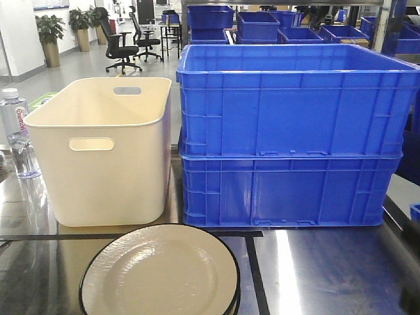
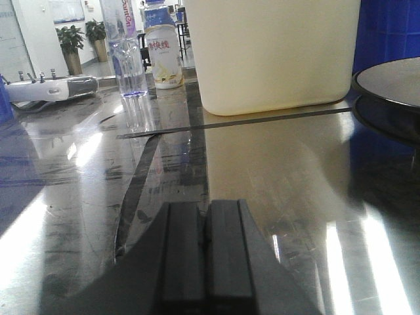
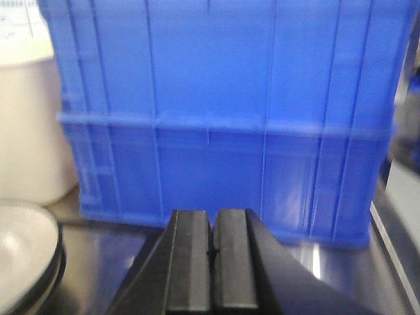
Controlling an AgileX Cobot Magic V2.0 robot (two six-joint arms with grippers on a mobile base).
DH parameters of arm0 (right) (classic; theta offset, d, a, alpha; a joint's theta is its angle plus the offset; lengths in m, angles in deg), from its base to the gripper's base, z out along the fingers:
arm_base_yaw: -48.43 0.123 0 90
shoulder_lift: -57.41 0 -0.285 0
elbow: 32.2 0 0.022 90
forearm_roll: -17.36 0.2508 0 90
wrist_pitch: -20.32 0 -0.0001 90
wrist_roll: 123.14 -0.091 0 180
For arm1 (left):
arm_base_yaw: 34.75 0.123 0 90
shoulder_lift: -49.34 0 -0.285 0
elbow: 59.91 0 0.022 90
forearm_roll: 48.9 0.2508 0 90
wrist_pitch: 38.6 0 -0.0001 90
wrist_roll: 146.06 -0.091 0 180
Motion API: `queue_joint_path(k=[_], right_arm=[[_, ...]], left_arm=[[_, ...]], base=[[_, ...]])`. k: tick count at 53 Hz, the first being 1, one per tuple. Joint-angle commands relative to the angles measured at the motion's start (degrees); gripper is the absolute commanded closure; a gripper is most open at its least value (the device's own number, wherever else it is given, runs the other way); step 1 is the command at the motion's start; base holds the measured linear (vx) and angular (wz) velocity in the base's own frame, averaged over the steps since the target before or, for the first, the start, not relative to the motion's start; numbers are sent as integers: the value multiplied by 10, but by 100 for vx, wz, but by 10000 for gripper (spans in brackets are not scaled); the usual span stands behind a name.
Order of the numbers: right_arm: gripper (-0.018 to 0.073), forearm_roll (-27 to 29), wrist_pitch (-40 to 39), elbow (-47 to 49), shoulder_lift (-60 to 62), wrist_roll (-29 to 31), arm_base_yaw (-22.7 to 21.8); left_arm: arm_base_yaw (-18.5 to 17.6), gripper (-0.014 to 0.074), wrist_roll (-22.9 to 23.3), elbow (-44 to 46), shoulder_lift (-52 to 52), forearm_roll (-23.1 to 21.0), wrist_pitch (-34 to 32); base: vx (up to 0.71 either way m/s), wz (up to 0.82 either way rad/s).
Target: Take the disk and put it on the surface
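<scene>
A cream disk (image 1: 161, 272) with a black rim rests on the shiny steel surface (image 1: 321, 269) at the front, seemingly on top of another like it. Its edge shows at the far right of the left wrist view as the disk (image 2: 394, 82) and at the lower left of the right wrist view as the disk (image 3: 23, 252). My left gripper (image 2: 207, 213) is shut and empty, low over the surface (image 2: 275, 170), left of the disk. My right gripper (image 3: 213, 220) is shut and empty, right of the disk, facing the blue crates. Only my right gripper shows in the front view, at the far right edge.
A cream plastic bin (image 1: 105, 151) stands behind the disk at left. Two stacked blue crates (image 1: 289, 138) stand at right. Water bottle (image 1: 16, 131) and a drink bottle (image 2: 163, 52) stand at the far left. Black tape lines (image 1: 256, 275) cross the steel.
</scene>
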Motion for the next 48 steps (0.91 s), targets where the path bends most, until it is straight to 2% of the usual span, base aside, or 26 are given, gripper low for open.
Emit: queue_joint_path(k=[1, 6, 15, 20, 23, 28, 48], right_arm=[[568, -137, -73, -55, 48, -155, -17], [568, -164, -102, -151, 111, -228, -61], [568, -179, -82, -282, 249, -248, -127], [568, -194, -54, -318, 311, -250, -133], [568, -208, -11, -315, 339, -249, -133], [568, -240, 12, -315, 373, -249, -131], [568, -246, 18, -316, 417, -249, -130]], left_arm=[[-1, 601, 6, -7, 10, 1, -45], [-1, 601, 6, -7, 10, 1, -45], [-1, 601, 6, -7, 10, 1, -45], [-1, 601, 6, -7, 10, 1, -45], [-1, 601, 6, -7, 10, 1, -45], [-1, 601, 6, -7, 10, 1, -45], [-1, 601, 6, -7, 10, 1, -45]], base=[[0, 0], [0, 0], [0, 0], [0, 0], [0, 0], [0, 0], [0, 0]])
